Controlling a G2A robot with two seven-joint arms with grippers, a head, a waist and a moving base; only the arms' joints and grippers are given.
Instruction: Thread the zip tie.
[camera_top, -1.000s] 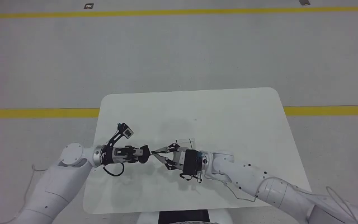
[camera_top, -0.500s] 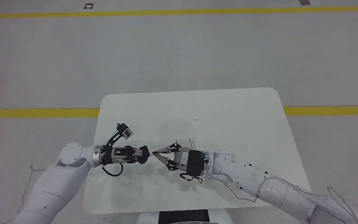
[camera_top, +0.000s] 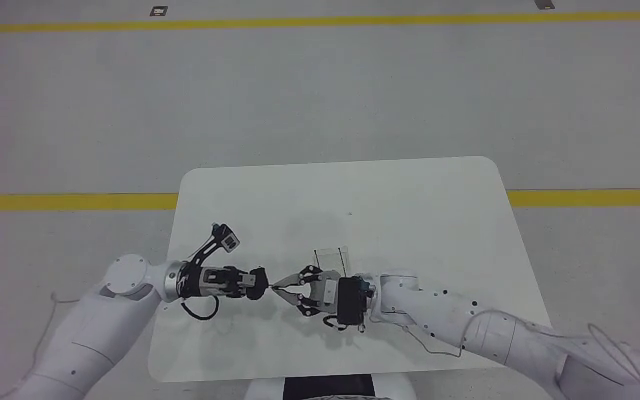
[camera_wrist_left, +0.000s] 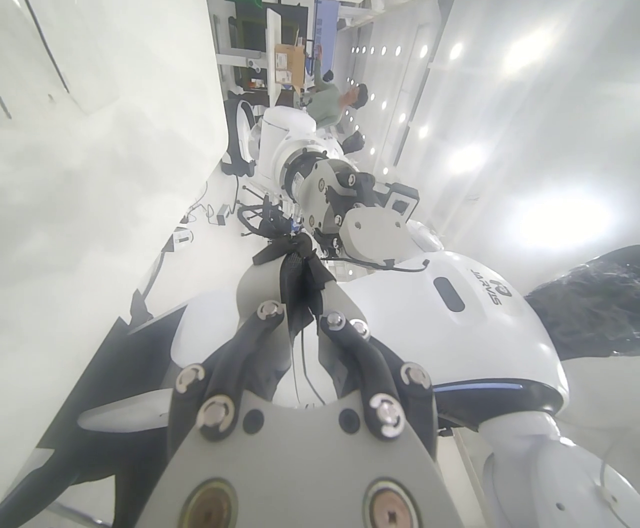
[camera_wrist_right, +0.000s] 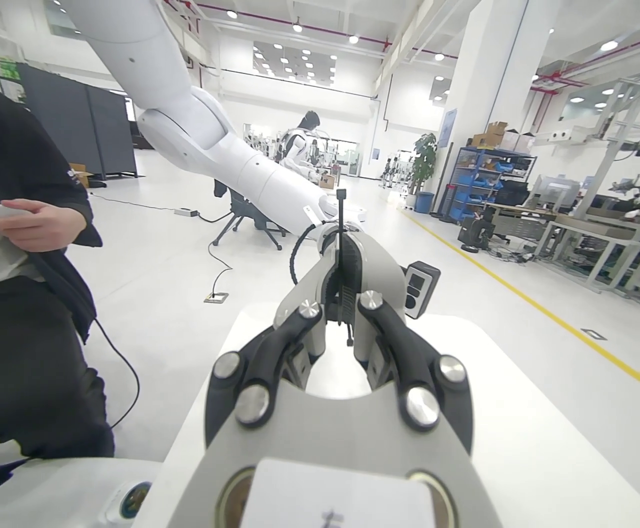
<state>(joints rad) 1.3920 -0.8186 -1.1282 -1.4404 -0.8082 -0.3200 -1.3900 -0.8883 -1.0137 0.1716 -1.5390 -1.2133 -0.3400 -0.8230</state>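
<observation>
Thin black plastic zip tie (camera_wrist_right: 341, 220), standing upright, square head uppermost, strap pinched between pads of right gripper (camera_wrist_right: 340, 265), above white table (camera_top: 420, 200), toward 8 o'clock from its middle.

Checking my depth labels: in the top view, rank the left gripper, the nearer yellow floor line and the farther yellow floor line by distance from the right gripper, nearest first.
From the right gripper:
1. left gripper, just beside it.
2. nearer yellow floor line, showing either side of the table.
3. farther yellow floor line, along the view's top.
</observation>
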